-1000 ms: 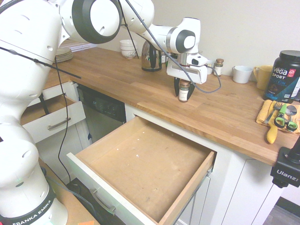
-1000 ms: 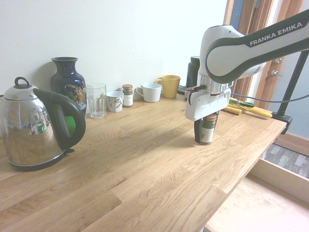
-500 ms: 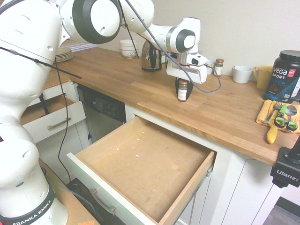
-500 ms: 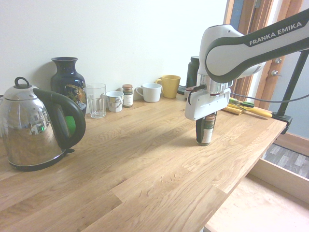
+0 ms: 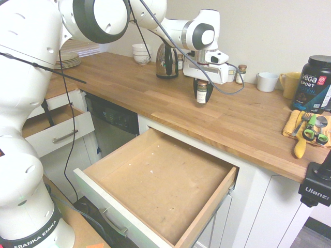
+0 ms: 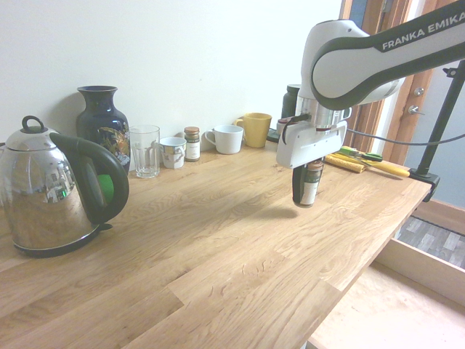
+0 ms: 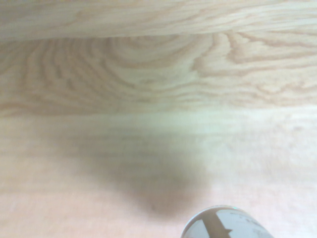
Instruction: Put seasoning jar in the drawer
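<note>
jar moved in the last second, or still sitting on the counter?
Yes. The seasoning jar, shut in the gripper, has risen off the countertop; a shadow shows beneath it.

Jar: we found a small clear glass spice jar, brown lid, white label, dark contents. It hung upright, clear of the wooden counter, its shadow on the boards below.

Drawer: we recorded a wide drawer, white front, metal bar handle, light brown wooden bottom and sides. It stood pulled fully open below the counter edge, holding nothing but a few pale specks.
</note>
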`<state>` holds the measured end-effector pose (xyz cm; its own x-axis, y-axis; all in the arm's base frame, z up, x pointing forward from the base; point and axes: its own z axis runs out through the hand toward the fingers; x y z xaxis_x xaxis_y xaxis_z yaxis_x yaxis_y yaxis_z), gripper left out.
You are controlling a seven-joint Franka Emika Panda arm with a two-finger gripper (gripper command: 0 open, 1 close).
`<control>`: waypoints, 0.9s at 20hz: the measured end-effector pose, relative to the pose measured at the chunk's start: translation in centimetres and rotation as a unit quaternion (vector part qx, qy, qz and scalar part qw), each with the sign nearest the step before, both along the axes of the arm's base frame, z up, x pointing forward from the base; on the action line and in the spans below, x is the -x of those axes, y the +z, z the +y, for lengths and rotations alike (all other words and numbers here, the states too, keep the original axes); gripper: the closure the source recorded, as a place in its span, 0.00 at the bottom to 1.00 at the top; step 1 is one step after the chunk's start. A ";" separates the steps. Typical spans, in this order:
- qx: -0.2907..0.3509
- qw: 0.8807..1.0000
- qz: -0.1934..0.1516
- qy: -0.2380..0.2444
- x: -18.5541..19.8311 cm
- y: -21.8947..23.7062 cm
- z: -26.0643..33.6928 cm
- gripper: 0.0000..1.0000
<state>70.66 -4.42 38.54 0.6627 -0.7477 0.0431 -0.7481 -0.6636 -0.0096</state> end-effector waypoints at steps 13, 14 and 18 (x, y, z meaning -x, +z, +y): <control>-0.013 1.000 -0.012 -0.004 13.2 3.1 -0.1 1.00; -0.014 1.000 -0.012 -0.006 14.4 3.0 -0.2 1.00; -0.014 1.000 -0.011 -0.011 20.0 1.7 -0.9 1.00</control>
